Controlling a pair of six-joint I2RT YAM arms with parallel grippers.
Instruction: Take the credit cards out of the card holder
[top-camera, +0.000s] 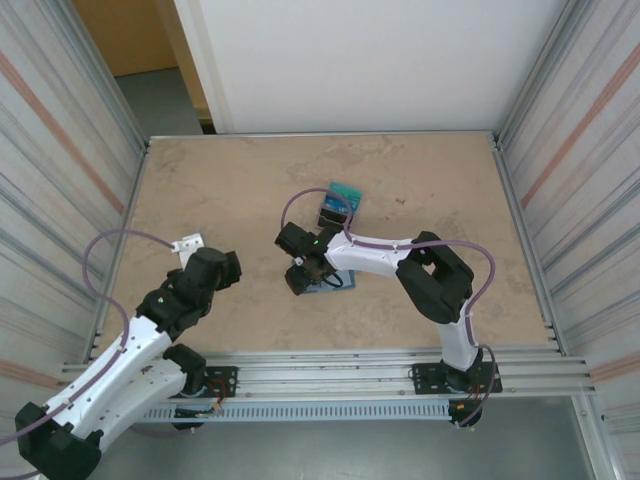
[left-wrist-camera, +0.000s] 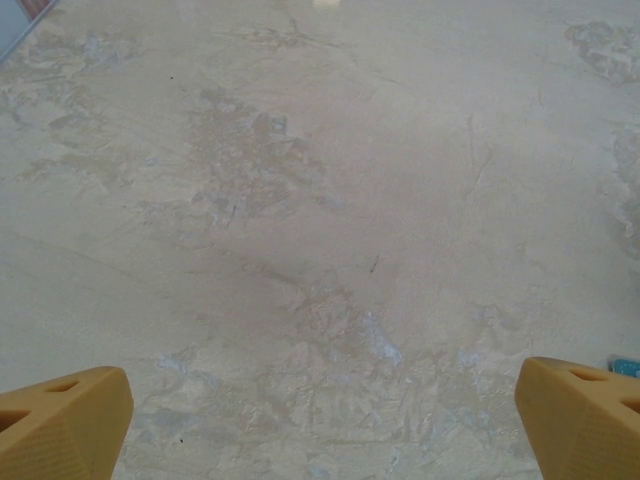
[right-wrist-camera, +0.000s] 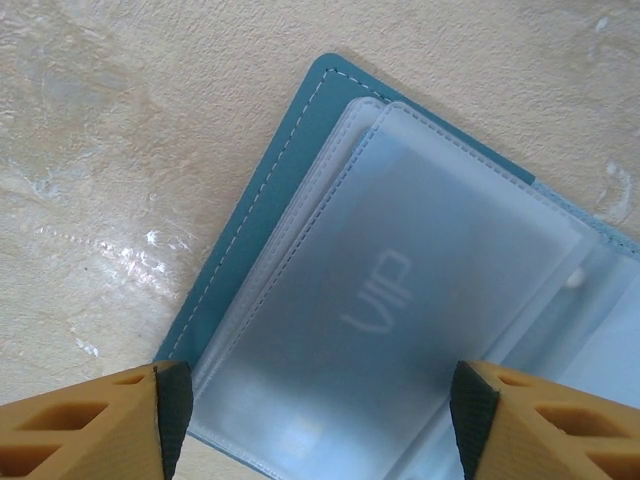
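The card holder (right-wrist-camera: 250, 210) lies open on the table, slate-blue cover down and pale clear sleeves up. A blue credit card (right-wrist-camera: 400, 320) marked VIP sits inside the top sleeve. My right gripper (right-wrist-camera: 315, 420) hangs just above that sleeve, open, with a finger near each side of it and nothing between them. From above, the right gripper (top-camera: 304, 274) covers most of the card holder (top-camera: 338, 285). Off to the left, my left gripper (top-camera: 214, 268) is apart from it. The left gripper (left-wrist-camera: 320, 430) is open over bare table.
A small dark tray (top-camera: 333, 212) holding a teal card (top-camera: 347, 192) stands just behind the right arm's wrist. A small white bracket on the left arm sits by its gripper. Metal-framed walls (top-camera: 120, 190) close in the table's sides.
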